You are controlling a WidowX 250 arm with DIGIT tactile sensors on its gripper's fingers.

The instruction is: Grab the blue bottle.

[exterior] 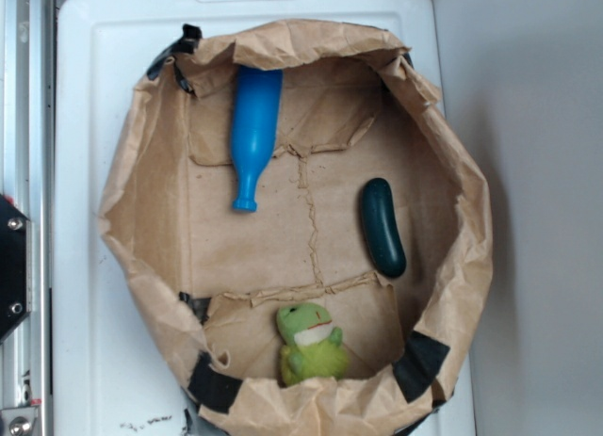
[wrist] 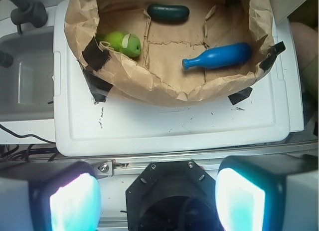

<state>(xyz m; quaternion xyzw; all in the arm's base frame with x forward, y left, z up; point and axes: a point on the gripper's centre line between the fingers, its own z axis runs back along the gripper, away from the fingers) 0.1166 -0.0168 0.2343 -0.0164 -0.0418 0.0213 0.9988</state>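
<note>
Three things lie in the paper bin [exterior: 141,191]: the blue bottle [exterior: 253,135], a green pickle [exterior: 382,226], a frog toy [exterior: 311,347]; my claw [wrist: 157,198] hangs released, well apart from them.

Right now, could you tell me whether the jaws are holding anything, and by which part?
Nothing is held. The gripper is open and empty, far from the blue bottle lying in the paper bag.

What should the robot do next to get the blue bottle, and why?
Probably move the tool forward over the paper bag's rim toward the blue bottle. The tool looks open and far back, outside the bag, holding nothing. The bottle lies flat on the bag floor, apart from the dark green pickle and the green frog toy.
</note>
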